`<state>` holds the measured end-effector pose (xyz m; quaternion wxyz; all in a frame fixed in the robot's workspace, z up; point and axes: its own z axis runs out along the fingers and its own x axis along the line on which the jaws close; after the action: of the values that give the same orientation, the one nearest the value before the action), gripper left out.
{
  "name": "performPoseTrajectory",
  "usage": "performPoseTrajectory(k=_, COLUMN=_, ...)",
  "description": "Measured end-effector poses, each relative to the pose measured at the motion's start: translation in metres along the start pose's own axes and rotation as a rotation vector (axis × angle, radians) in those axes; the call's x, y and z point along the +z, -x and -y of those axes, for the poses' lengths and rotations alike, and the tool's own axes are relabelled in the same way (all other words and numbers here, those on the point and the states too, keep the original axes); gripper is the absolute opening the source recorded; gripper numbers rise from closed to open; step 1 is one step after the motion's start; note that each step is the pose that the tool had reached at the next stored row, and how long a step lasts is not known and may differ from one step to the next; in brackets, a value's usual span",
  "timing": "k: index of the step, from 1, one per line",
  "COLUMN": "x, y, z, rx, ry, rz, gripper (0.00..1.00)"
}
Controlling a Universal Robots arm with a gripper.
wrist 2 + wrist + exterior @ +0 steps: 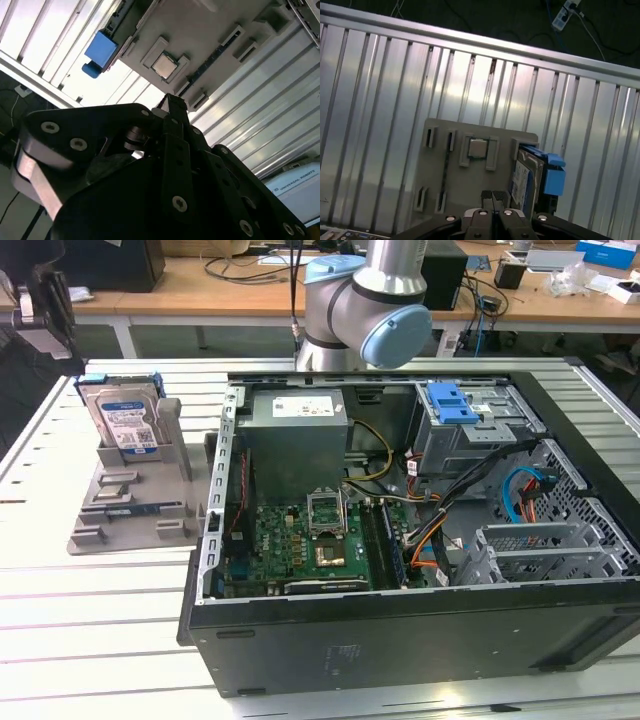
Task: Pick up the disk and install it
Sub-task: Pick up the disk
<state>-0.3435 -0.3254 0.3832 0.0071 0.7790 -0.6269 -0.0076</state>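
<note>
While the gripper (493, 196) hangs above the grey holder (450, 175) with its two fingers pressed together and nothing between them, the one disk (122, 420) stands upright on its edge in a slot at the far end of that holder, its blue carrier rails showing at the top and sides. In the first wrist view the disk (525, 182) sits just beside the fingertips and is not touched by them. In both wrist views the holder also carries one square silver processor chip (478, 148) in a recessed seat. Several other narrow slots are cut into it.

The holder rests on the slatted metal surface (100, 640), at the exterior view's left of one open black computer case (400, 640), apart from it. Inside the case lie one grey power supply box (297, 435) with a white sticker, one green motherboard (290, 545) with a bare processor socket (328, 530), one metal drive cage (470, 430) topped by a blue latch (455, 400), and a bundle of coloured cables (430, 530) between board and cage. The arm's grey and blue base (365, 305) rises behind the case.
</note>
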Motion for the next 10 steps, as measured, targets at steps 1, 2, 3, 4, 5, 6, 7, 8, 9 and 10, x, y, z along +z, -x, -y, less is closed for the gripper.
performPoseTrajectory(k=1, x=0.0000, y=0.0000, z=0.0000, rx=-0.012, ry=0.0001, rz=-0.0003, gripper=0.11)
performPoseTrajectory(k=2, x=0.0000, y=0.0000, z=0.0000, rx=-0.024, ry=0.0001, rz=-0.0005, gripper=0.11)
performPoseTrajectory(k=3, x=0.0000, y=0.0000, z=0.0000, rx=-0.032, ry=0.0001, rz=-0.0006, gripper=0.11)
performPoseTrajectory(k=4, x=0.0000, y=0.0000, z=0.0000, rx=-0.041, ry=0.0001, rz=-0.0008, gripper=0.11)
performPoseTrajectory(k=5, x=0.0000, y=0.0000, z=0.0000, rx=-0.059, ry=0.0002, rz=-0.0012, gripper=0.11)
performPoseTrajectory(k=6, x=0.0000, y=0.0000, z=0.0000, rx=-0.073, ry=0.0002, rz=-0.0014, gripper=0.11)
performPoseTrajectory(k=7, x=0.0000, y=0.0000, z=0.0000, rx=-0.081, ry=0.0002, rz=-0.0016, gripper=0.11)
performPoseTrajectory(k=8, x=0.0000, y=0.0000, z=0.0000, rx=-0.089, ry=0.0002, rz=-0.0018, gripper=0.11)
performPoseTrajectory(k=9, x=0.0000, y=0.0000, z=0.0000, rx=-0.097, ry=0.0003, rz=-0.0020, gripper=0.11)
performPoseTrajectory(k=10, x=0.0000, y=0.0000, z=0.0000, rx=-0.105, ry=0.0003, rz=-0.0021, gripper=0.11)
